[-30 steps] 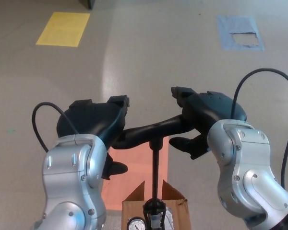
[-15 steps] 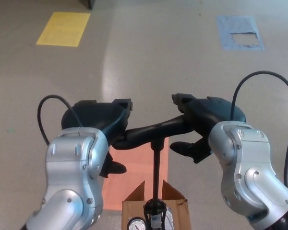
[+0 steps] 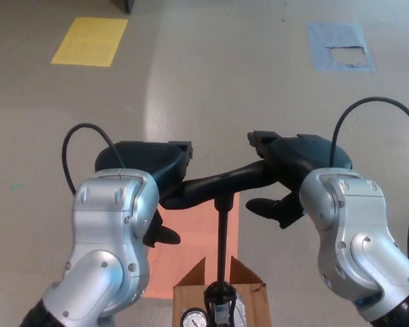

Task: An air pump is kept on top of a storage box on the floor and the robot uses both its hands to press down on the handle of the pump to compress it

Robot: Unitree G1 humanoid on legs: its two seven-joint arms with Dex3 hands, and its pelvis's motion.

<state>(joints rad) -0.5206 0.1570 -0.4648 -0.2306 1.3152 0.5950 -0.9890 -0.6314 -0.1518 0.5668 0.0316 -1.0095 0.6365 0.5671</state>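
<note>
Judging by the long stretch of bare rod (image 3: 221, 238) showing under the handle (image 3: 215, 185), the press has hardly begun: both hands are in place, but nearly the whole downward stroke is left to do. The left hand (image 3: 150, 170) lies over the handle's left end, with its fingers (image 3: 176, 151) laid across the top and its thumb (image 3: 165, 236) sticking out clear of the handle, so it is only resting on the bar. The right hand (image 3: 294, 167) mirrors it on the right end, with fingers on top and thumb (image 3: 264, 206) held out clear of the handle. The handle sits high and tilts slightly, its right end a little above its left. The pump (image 3: 219, 300) stands upright on the cardboard box (image 3: 249, 294) at the bottom of the view, near the middle of the box top, with its gauge (image 3: 193, 318) just left of the barrel. The box's flaps rise at its far edge (so it looks partly open), but the pump's base and something pale beside it cover what shows of the opening, and I cannot tell what, if anything, is inside. The box rests on the floor (image 3: 204, 82).
</note>
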